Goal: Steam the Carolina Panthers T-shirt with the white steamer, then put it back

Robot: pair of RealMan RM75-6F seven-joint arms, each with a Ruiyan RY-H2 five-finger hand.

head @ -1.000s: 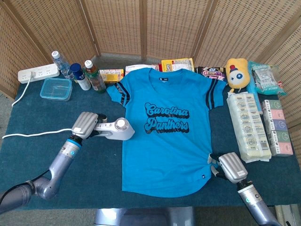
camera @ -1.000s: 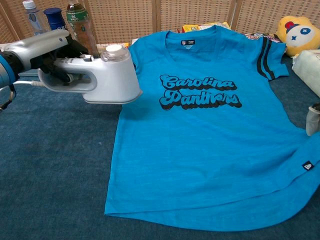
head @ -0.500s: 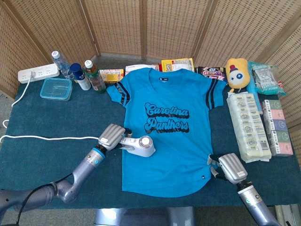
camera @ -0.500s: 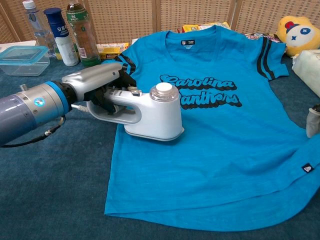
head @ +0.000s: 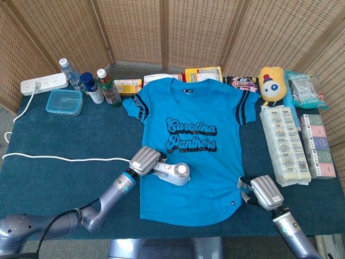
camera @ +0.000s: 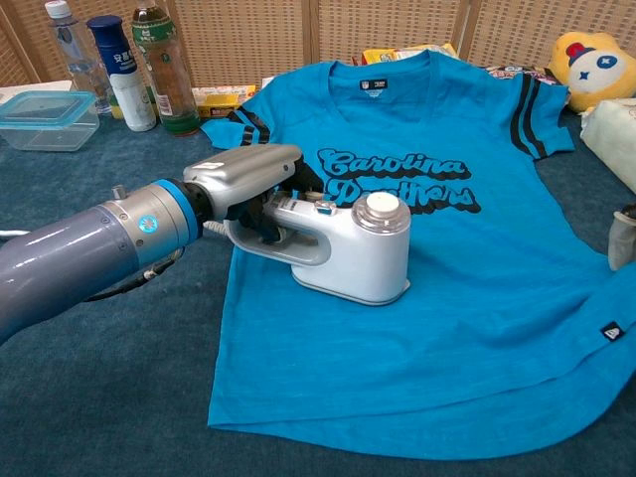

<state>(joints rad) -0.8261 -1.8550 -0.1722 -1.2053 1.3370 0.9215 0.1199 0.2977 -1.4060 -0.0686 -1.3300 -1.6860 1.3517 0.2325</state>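
Note:
The blue Carolina Panthers T-shirt (head: 199, 108) (camera: 447, 288) lies flat on the dark blue table, print up. My left hand (head: 145, 160) (camera: 248, 174) grips the handle of the white steamer (head: 175, 174) (camera: 358, 253). The steamer sits on the shirt's lower left part, just below the lettering. At the shirt's lower right side, my right hand (head: 264, 191) (camera: 621, 238) holds the hem, where the cloth is puckered. In the chest view only a fingertip of that hand shows at the right edge.
Bottles (head: 102, 86) (camera: 159, 65), a clear lidded box (head: 64, 101) (camera: 45, 114) and a power strip (head: 43, 84) stand at the back left. The steamer's white cord (head: 59, 158) trails left. Snack packs, a yellow plush (head: 272, 83) and boxed packs (head: 285, 143) line the back and right.
My left hand has carried the steamer rightward, from beside the shirt's left edge onto the shirt below the lettering. The right hand has stayed put on the hem.

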